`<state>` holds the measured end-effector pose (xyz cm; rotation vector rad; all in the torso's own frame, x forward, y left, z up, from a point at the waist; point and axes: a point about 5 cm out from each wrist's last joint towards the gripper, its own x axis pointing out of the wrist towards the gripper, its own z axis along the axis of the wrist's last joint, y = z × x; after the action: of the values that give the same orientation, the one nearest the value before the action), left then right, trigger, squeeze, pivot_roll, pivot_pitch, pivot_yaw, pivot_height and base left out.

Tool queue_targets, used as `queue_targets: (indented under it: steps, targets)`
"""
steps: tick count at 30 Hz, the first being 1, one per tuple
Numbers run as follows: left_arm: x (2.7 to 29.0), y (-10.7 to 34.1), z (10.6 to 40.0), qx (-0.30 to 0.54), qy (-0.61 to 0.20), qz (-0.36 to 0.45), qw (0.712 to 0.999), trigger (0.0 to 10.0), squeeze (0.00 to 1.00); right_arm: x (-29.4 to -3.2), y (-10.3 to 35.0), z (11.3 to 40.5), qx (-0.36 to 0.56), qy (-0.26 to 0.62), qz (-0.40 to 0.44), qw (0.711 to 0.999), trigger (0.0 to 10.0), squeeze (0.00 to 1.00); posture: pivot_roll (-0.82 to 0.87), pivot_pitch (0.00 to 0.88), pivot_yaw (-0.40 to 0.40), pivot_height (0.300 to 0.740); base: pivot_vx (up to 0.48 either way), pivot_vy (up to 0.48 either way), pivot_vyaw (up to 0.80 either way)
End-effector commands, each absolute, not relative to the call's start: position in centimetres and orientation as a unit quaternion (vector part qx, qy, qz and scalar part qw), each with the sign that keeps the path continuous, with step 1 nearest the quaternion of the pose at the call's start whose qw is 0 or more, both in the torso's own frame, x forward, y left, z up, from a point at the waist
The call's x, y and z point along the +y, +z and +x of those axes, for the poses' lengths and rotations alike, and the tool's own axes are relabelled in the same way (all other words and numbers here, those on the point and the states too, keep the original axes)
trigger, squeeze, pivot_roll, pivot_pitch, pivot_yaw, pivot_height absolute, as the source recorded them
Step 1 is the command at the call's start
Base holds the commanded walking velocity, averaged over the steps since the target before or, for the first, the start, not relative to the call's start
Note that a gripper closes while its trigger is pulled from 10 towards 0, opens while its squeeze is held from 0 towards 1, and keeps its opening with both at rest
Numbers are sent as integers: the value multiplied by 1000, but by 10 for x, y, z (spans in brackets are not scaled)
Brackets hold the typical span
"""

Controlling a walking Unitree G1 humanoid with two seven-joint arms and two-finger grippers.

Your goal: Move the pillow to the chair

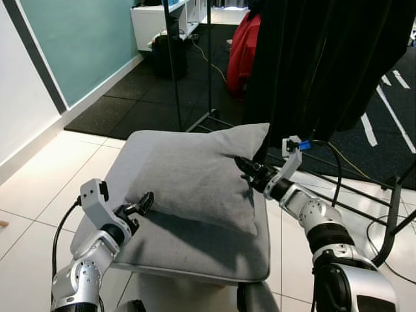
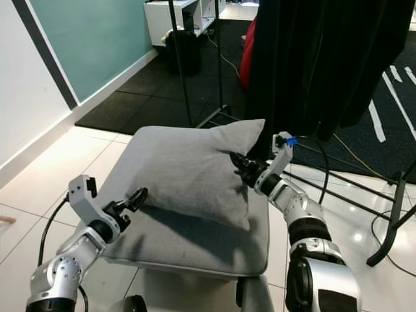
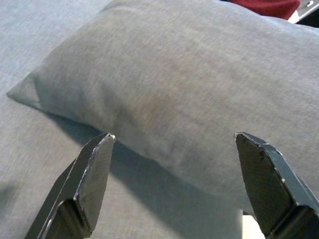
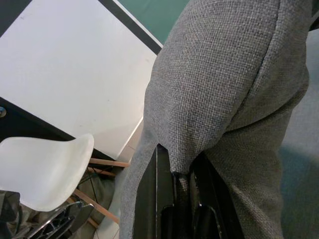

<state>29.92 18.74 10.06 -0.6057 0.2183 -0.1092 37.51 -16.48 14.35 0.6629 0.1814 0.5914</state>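
Lighting: even, bright indoor light from above, with soft glare patches on the white floor tiles [image 2: 364, 237] at the right and a broad soft shadow beneath the pillow [image 1: 195, 175] on the grey cushion [image 1: 195, 250]. Sharpness: both head views crisp, no motion blur; the black curtain [image 1: 325, 58] reads as a near-featureless dark mass. Wrist views: pillow weave sharp on the right; the left view's fabric is softer and its near fingers [image 3: 92, 181] slightly blurred.

A black curtain [image 1: 325, 58] hangs from a metal rack [image 1: 209, 65]. A red bag [image 1: 242, 52] lies just beside the curtain. Black mats [image 1: 143, 97] floor the ground under the rack.
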Motion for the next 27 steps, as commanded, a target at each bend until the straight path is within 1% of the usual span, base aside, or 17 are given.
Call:
queue_targets:
  steps: [1, 10, 12, 16, 17, 19, 22, 26, 27]
  targets:
    - [188, 100, 300, 105, -53, -289, 950, 10000, 0, -164, 159, 380, 49, 294, 310, 903, 0, 0, -105, 28, -4, 600, 0, 0, 0]
    - [186, 99, 301, 102, -53, -282, 952, 10000, 0, -160, 165, 382, 41, 299, 308, 902, 0, 0, -113, 26, -4, 628, 0, 0, 0]
    - [187, 99, 302, 101, -53, -279, 953, 10000, 0, -154, 168, 382, 37, 309, 308, 899, 0, 0, -117, 26, -2, 642, 0, 0, 0]
    - [188, 99, 302, 101, -51, -278, 954, 10000, 0, -149, 169, 381, 37, 319, 306, 896, 0, 0, -119, 27, -3, 652, 0, 0, 0]
    - [188, 99, 302, 100, -50, -278, 954, 10000, 0, -146, 169, 380, 38, 327, 302, 895, 0, 0, -120, 28, -4, 661, 0, 0, 0]
    - [188, 99, 302, 100, -50, -278, 954, 10000, 0, -143, 169, 380, 39, 332, 302, 892, 0, 0, -121, 26, -2, 666, 0, 0, 0]
    - [187, 99, 302, 99, -48, -277, 954, 10000, 0, -129, 170, 376, 41, 365, 291, 883, 0, 0, -121, 29, -5, 685, 0, 0, 0]
    - [188, 99, 302, 98, -46, -277, 955, 10000, 0, -124, 171, 374, 41, 378, 287, 879, 0, 0, -123, 29, -4, 694, 0, 0, 0]
    - [189, 98, 302, 97, -44, -276, 955, 10000, 0, -118, 172, 372, 39, 391, 282, 875, 0, 0, -122, 29, -7, 704, 0, 0, 0]
